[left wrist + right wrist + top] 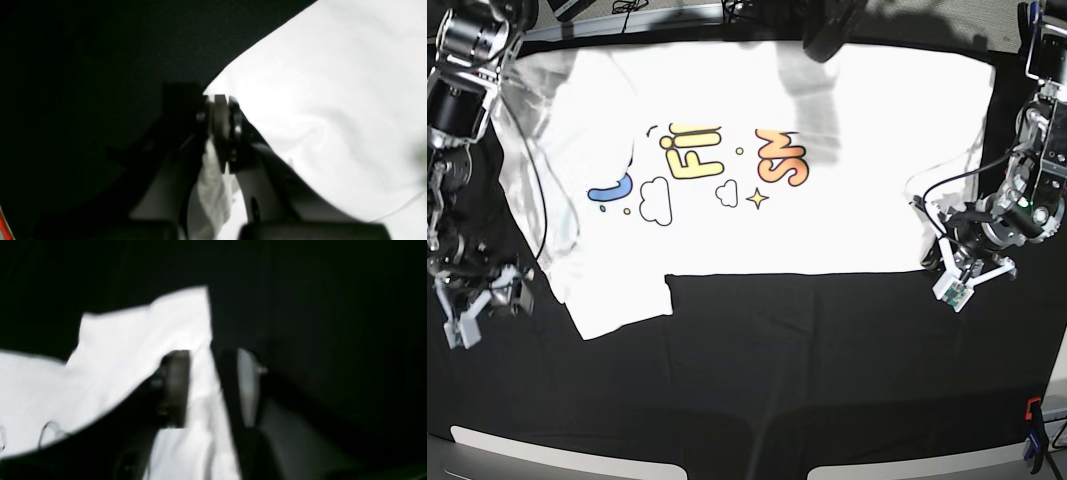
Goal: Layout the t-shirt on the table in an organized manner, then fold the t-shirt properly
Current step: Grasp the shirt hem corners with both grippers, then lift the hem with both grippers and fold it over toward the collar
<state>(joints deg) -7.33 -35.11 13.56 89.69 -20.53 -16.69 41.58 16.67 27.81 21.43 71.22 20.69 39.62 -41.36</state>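
Black cloth covers the wide table (pixel 757 370), and the t-shirt (pixel 827 215) lies spread across its far half, print side up, with its lower edge running straight across the middle of the surface. Yellow and orange lettering (pixel 727 155), small cloud outlines, a star and a blue mark show on the white fabric; one short sleeve (pixel 617 300) hangs lower than the hem toward the base view's left. A shadow falls over the shirt's upper part. At the base view's right, the left gripper (pixel 221 121) sits at the corner of the hem — its wrist camera shows the two pads pressed together with a fold of white cloth pinched between them and trailing back toward the camera. At the base view's left, the right gripper (pixel 208 386) is held well above the black cloth just beside the sleeve edge. Its wrist view, blurred, shows the fingers (pixel 175 386) standing apart with white fabric visible through the gap between them — the cloth lies on the table below, not between the pads. A red clip (pixel 1032 408) sits at the table's right edge.
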